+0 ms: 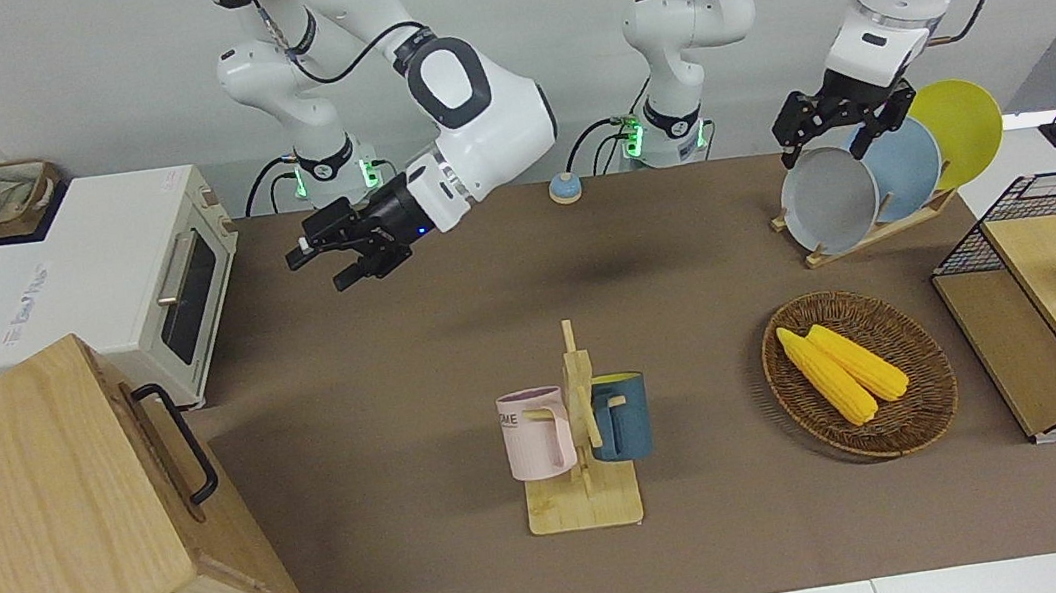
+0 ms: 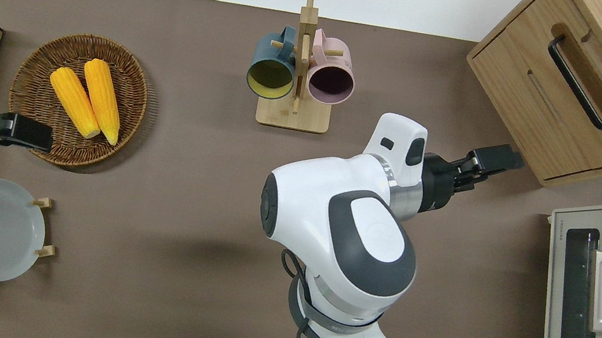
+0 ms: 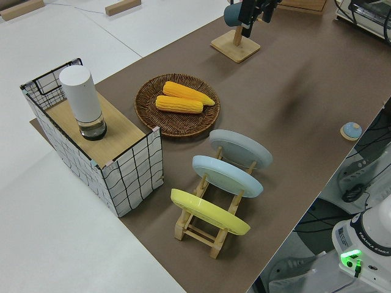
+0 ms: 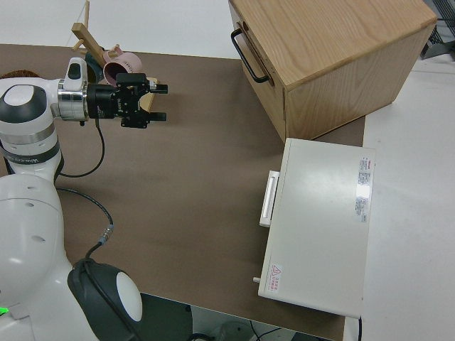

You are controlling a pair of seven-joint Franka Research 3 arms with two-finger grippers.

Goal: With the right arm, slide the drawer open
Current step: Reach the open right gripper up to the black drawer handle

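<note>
front view: right hand [image 1: 343,251] in the air, fingers spread, tipped sideways toward the right arm's end of the bench, likely lining up on the black loop handle [image 1: 179,439]. drawer [image 1: 166,452] sits shut in the wooden box at the bench corner farthest from the robots on that end; handle well apart from the hand. Left arm parked; its hand [image 1: 837,121] open and empty.
overhead view: right hand [image 2: 488,162] over bare mat just beside the box's lower corner, apart from the drawer [image 2: 572,111]; handle [image 2: 581,83] farther from the robots than the hand.
left side view: right hand barely in, at the top edge.
right side view: fingers of right hand [image 4: 158,101] clearly parted, holding nothing; toaster oven [image 4: 320,226] sits nearer the robots than the box.
</note>
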